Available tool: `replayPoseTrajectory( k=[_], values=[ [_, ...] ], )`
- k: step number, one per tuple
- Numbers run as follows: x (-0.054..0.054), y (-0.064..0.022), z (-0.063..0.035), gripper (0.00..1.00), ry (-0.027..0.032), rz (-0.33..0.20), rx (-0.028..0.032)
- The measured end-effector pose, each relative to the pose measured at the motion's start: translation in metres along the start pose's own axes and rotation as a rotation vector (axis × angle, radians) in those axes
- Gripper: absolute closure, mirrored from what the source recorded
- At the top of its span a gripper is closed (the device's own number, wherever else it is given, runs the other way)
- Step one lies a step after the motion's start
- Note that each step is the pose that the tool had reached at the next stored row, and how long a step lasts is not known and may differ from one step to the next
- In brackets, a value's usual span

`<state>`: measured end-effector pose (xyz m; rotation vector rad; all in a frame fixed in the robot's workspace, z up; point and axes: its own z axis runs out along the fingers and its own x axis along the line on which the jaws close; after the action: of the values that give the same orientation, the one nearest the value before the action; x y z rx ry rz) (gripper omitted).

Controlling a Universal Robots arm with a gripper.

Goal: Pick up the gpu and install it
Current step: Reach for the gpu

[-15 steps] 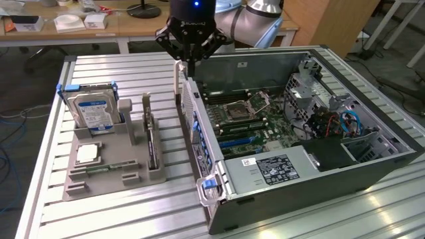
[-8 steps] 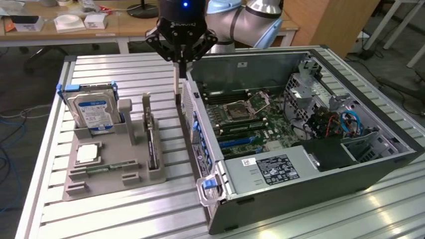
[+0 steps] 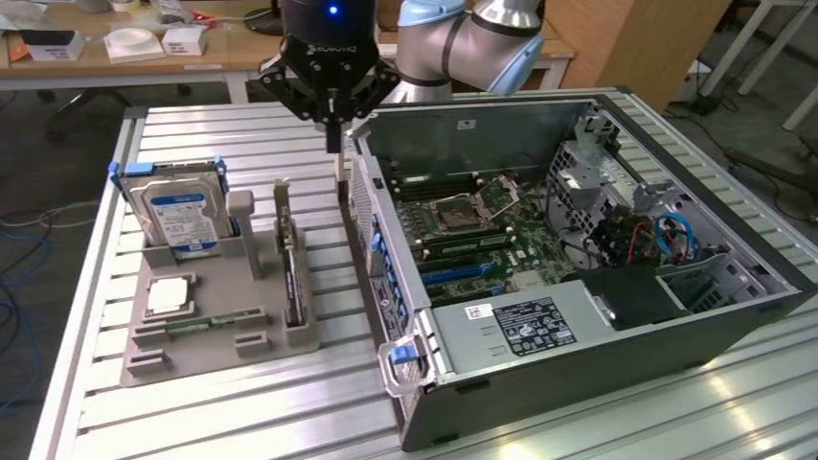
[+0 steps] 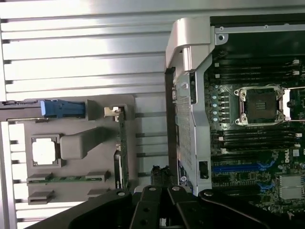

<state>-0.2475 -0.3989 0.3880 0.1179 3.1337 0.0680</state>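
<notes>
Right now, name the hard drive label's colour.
Blue and white on the hard drive; best in the exterior view.

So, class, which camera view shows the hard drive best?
The exterior view: the hard drive stands upright in the grey holder, its blue-and-white label facing the camera. The wrist view sees it edge-on from above, showing a thin dark strip and a blue side rail, no label.

Open computer case [image 3: 614,355], hard drive [image 3: 179,216] upright in grey holder tray [image 3: 205,362], slatted metal table [image 3: 230,422]
</notes>
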Motion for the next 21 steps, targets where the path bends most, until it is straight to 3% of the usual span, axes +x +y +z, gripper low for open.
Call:
replayPoseTrajectory(
  k=[21],
  values=[
    [0.045, -0.0035, 0.0029, 0.90, 0.0175, 0.001, 0.0013]
  ],
)
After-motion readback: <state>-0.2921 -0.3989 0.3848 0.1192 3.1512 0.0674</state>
